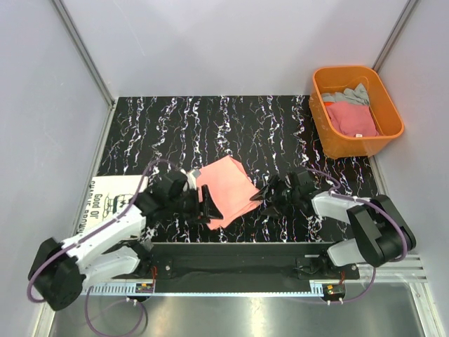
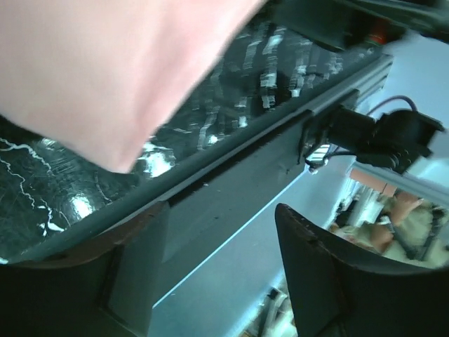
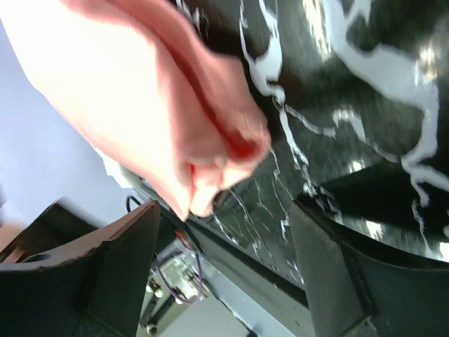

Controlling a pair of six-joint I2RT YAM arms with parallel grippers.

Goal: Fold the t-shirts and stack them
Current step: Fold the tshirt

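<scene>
A folded salmon-pink t-shirt (image 1: 228,188) lies on the black marbled table near the front edge. My left gripper (image 1: 208,203) is open at the shirt's left near corner; in the left wrist view the pink cloth (image 2: 119,63) is above the empty jaws. My right gripper (image 1: 258,194) is open at the shirt's right edge; the right wrist view shows the layered pink corner (image 3: 210,154) just ahead of the jaws. A white t-shirt with black lettering (image 1: 112,198) lies at the left edge. A deeper pink tee (image 1: 353,118) and a grey tee (image 1: 347,95) lie in the tub.
An orange plastic tub (image 1: 321,119) stands at the table's right rear corner. The table's front rail (image 1: 238,247) runs just in front of both grippers. Grey walls close the left, rear and right sides.
</scene>
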